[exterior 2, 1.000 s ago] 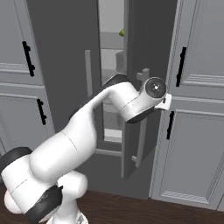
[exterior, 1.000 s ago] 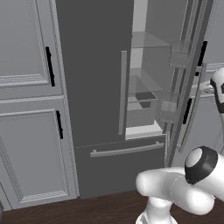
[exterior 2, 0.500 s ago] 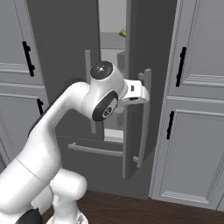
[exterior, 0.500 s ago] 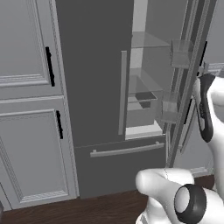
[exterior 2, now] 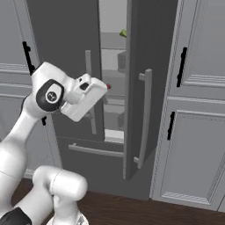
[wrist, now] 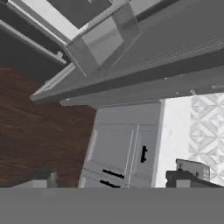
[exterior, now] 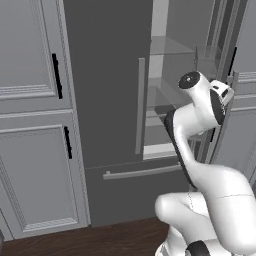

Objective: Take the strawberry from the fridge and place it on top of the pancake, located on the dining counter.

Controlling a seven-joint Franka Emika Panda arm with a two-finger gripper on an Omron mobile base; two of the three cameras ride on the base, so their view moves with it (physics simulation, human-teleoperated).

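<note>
The dark grey fridge [exterior 2: 66, 52] stands with its right door [exterior 2: 140, 88] swung ajar, and glass shelves [exterior: 172, 52] show in the gap. A tiny red strawberry [exterior 2: 108, 86] sits on a shelf inside, just past the tip of my white hand [exterior 2: 88, 94]. In the left base view the hand [exterior: 220, 95] is raised in front of the opening. My gripper [wrist: 113, 183] is open, its dark fingertips [wrist: 41, 180] far apart with nothing between them. The hand view is rolled and looks past the door's clear bin [wrist: 105, 39]. The pancake and the dining counter are out of view.
A small green item [exterior 2: 123, 33] lies on a higher shelf. Grey panelled cabinets [exterior: 30, 150] [exterior 2: 193, 145] flank the fridge. The closed left door has a long bar handle [exterior: 141, 105], with the drawer handle [exterior: 142, 171] below. Dark wood floor [wrist: 39, 131] lies beneath.
The arm has swung and risen, carrying the hand from the right side up in front of the fridge opening. The fridge and cabinets have stayed where they were.
</note>
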